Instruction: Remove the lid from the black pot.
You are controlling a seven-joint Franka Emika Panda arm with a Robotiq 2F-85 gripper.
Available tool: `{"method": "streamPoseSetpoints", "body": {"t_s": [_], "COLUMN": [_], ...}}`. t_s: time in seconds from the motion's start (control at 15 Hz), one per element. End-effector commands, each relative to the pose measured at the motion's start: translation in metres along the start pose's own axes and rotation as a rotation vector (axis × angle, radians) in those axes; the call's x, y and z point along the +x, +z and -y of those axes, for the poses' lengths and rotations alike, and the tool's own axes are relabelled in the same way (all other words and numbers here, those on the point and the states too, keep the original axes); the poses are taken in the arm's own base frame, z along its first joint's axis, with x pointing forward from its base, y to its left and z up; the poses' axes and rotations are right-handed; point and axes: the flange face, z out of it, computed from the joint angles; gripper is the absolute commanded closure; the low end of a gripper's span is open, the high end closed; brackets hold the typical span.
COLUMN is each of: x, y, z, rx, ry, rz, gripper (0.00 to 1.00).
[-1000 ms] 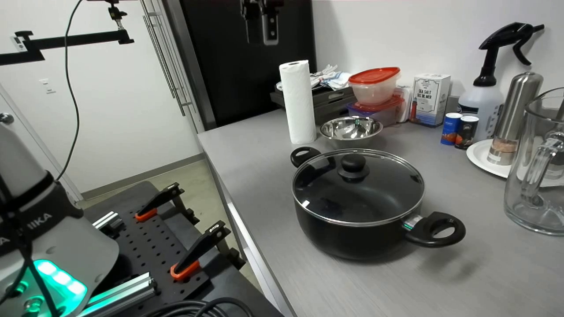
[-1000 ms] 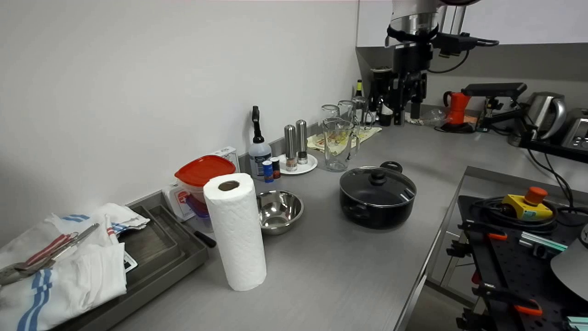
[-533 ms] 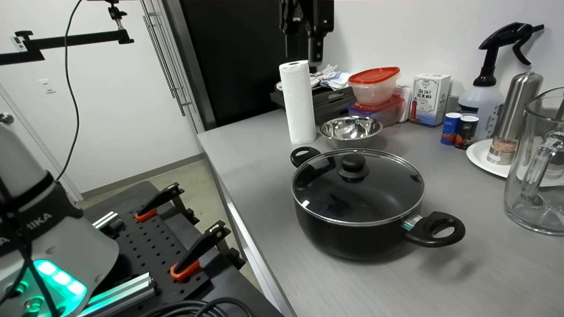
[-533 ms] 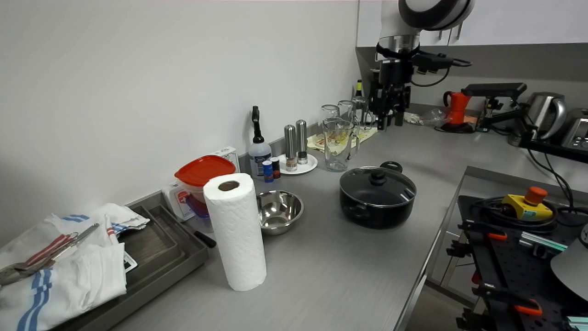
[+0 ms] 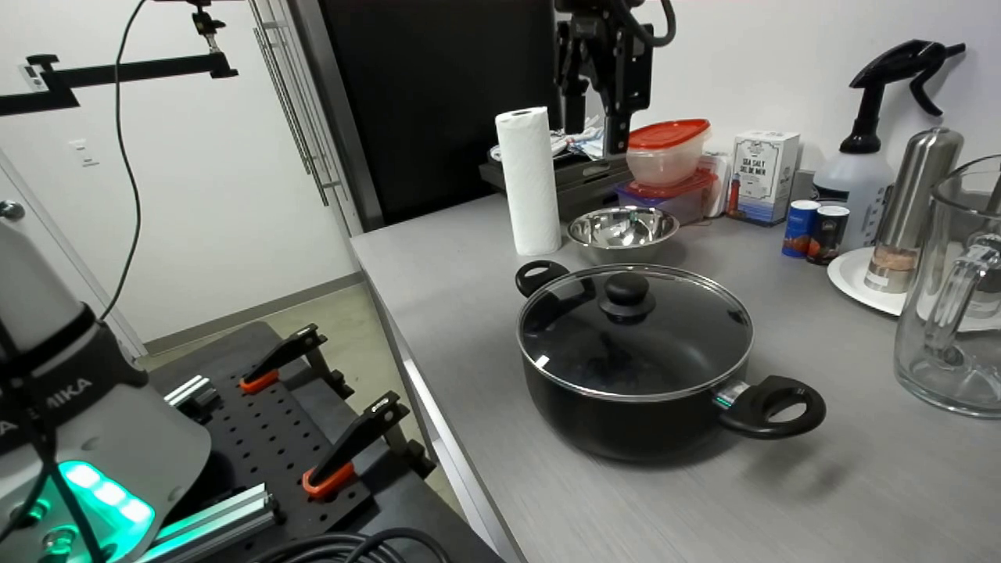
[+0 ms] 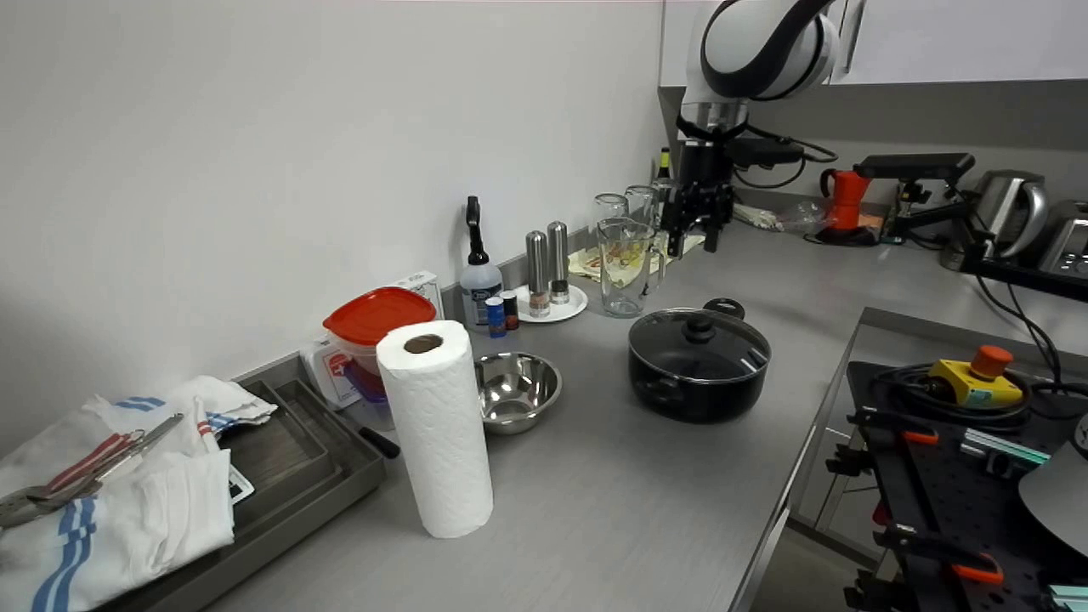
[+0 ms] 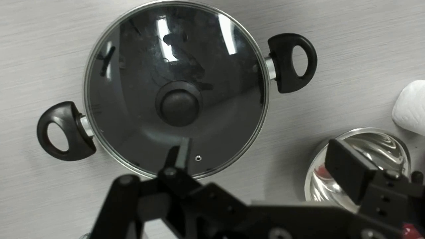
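The black pot [image 5: 626, 434] stands on the grey counter, also in an exterior view [image 6: 693, 401] and the wrist view [image 7: 294, 63]. The glass lid [image 5: 665, 352] lies flat on it, its black knob [image 5: 626, 289] upright in the middle. The lid also shows in an exterior view [image 6: 710, 353] and the wrist view [image 7: 219, 129], with the knob [image 7: 179, 107] fully visible. My gripper [image 5: 595, 134] is open and empty, pointing down in the air, well above the counter and apart from the lid. In the wrist view the fingers [image 7: 260, 156] are wide apart, one over the lid's edge, one over the steel bowl.
The steel bowl [image 5: 623, 234] and a paper towel roll [image 5: 532, 184] stand beside the pot. A glass pitcher [image 6: 625, 276], steel mills on a white plate [image 6: 557, 306] and a spray bottle [image 6: 482, 285] stand along the wall. A dark tray [image 6: 297, 476] holds towels. The counter edge [image 5: 438, 438] is near the pot.
My open gripper has come down and moved right in one exterior view and left in the other exterior view, with the arm. The pot and lid have not moved.
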Motion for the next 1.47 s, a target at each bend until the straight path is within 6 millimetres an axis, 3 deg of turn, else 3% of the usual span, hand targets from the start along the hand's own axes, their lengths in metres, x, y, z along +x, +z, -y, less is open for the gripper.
{"method": "streamPoseSetpoints", "body": {"t_s": [0.0,0.93,1.4], "x": [0.012,0.014,0.003], "y": [0.012,0.079,0.103], "z": [-0.011,-0.034,-0.047], "rx": [0.03,0.066,0.03], "ry": [0.03,0.189,0.241], "rz": [-0.011,-0.011,-0.006], "gripper": [0.0,0.0,0.0]}}
